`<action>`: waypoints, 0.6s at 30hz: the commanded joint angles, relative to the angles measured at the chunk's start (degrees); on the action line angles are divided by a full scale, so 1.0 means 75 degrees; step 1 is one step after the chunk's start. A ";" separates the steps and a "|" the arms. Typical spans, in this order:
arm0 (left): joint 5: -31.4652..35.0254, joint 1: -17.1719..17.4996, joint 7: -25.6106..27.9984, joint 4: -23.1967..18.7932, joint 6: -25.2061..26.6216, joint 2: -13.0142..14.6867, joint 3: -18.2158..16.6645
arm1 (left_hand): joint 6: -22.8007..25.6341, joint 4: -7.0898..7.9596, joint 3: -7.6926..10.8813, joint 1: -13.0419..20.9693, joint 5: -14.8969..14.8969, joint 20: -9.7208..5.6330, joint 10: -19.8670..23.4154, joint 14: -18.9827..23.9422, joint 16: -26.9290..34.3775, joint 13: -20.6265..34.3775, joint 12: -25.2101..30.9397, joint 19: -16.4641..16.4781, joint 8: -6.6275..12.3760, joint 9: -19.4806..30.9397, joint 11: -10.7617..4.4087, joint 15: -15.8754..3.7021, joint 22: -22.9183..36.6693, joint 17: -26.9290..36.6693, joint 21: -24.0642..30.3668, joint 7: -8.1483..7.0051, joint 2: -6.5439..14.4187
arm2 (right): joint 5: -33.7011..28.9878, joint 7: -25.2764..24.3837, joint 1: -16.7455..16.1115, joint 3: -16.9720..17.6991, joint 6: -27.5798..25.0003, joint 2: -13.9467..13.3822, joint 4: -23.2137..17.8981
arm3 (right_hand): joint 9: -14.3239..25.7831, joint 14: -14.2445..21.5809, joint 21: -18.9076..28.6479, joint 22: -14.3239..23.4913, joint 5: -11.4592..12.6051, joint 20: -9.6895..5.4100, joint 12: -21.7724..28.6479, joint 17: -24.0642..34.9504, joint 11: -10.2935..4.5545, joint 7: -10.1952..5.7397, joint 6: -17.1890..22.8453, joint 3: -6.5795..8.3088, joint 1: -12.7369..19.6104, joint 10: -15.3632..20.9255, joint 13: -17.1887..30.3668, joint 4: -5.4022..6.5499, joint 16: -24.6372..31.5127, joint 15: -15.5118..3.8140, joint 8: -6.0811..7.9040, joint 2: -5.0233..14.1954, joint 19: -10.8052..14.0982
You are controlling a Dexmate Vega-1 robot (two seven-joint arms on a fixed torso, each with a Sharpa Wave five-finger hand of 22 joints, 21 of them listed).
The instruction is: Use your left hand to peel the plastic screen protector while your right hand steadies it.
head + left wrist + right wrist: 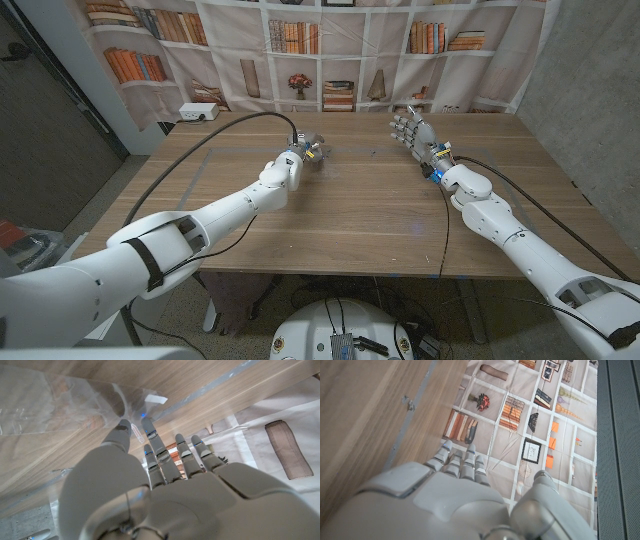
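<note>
The clear plastic screen protector (60,405) shows in the left wrist view as a see-through sheet with a small white tab (156,399), hanging over the wood. My left hand (303,155) is at the table's far middle and pinches one edge of the sheet between thumb and a fingertip (125,430); the other fingers reach out straight. In the head view the sheet is too faint to make out. My right hand (412,130) is raised at the far right with its fingers spread, apart from the sheet and holding nothing. In the right wrist view, my right hand (455,490) hovers near the table's far edge.
Black cables (200,140) trail across the wooden table (350,220) from both wrists. A faint line (240,152) marks the tabletop at the back left. A bookshelf-print curtain (330,50) hangs behind the table, and a white box (198,111) sits at the far left.
</note>
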 commanded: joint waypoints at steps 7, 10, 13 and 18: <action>-0.0029 0.0064 0.0042 -0.0026 -0.0009 -0.0052 -0.0011 | 0.0125 -0.0027 0.0159 0.0196 -0.0038 0.0009 0.0081 0.0200 0.0007 0.0057 0.0081 0.0096 -0.0001 0.0018 -0.0003 -0.1309 0.0042 0.0053 -0.0053 0.0019 0.0079 | 0.0076 -0.0015 -0.0143 0.0065 0.0037 -0.0039 -0.0126 | 0.0022 -0.0036 -0.0056 0.0037 -0.0015 0.0023 -0.0003 0.0014 -0.0008 -0.0034 0.0008 0.0004 0.0003 -0.0004 0.0039 -0.0038 -0.0010 0.0000 0.0042 0.0107 0.0061; -0.0083 0.0113 0.0118 -0.0036 -0.0045 -0.0058 -0.0049 | 0.0202 -0.0094 0.0287 0.0448 -0.0062 0.0037 0.0356 0.0415 0.0054 0.0171 0.0298 0.0129 -0.0022 0.0018 -0.0017 -0.1336 0.0039 0.0107 -0.0091 0.0027 0.0158 | 0.0060 -0.0010 -0.0145 0.0063 0.0065 -0.0043 -0.0124 | 0.0022 -0.0035 -0.0063 0.0038 -0.0015 0.0020 -0.0003 0.0014 -0.0008 -0.0038 0.0002 0.0002 0.0002 -0.0001 0.0039 -0.0041 -0.0010 -0.0006 0.0039 0.0109 0.0069; -0.0061 0.0161 0.0228 -0.0023 -0.0007 -0.0089 -0.0041 | 0.0226 -0.0202 0.0330 0.0865 -0.0114 0.0047 0.0587 0.0613 0.0178 0.0339 0.0574 0.0166 -0.0073 0.0022 -0.0001 -0.1397 0.0039 0.0253 -0.0122 0.0025 0.0283 | 0.0067 -0.0031 -0.0165 0.0072 0.0054 -0.0053 -0.0154 | 0.0022 -0.0033 -0.0071 0.0038 -0.0015 0.0019 -0.0001 0.0014 -0.0005 -0.0037 0.0002 -0.0001 0.0001 0.0003 0.0039 -0.0043 -0.0009 -0.0005 0.0039 0.0109 0.0073; -0.0096 0.0186 0.0107 -0.0128 0.0008 -0.0050 -0.0049 | 0.0316 -0.0218 0.0170 0.1800 -0.0234 0.0081 0.0670 0.0961 0.0523 0.0804 0.1157 0.0255 -0.0202 0.0058 0.0019 -0.1447 0.0057 0.0759 -0.0180 0.0040 0.0471 | 0.0111 -0.0041 -0.0208 0.0095 0.0033 -0.0067 -0.0200 | 0.0022 -0.0032 -0.0088 0.0039 -0.0015 0.0018 -0.0003 0.0014 0.0006 -0.0037 0.0005 -0.0004 -0.0001 0.0001 0.0039 -0.0046 -0.0009 -0.0009 0.0040 0.0115 0.0079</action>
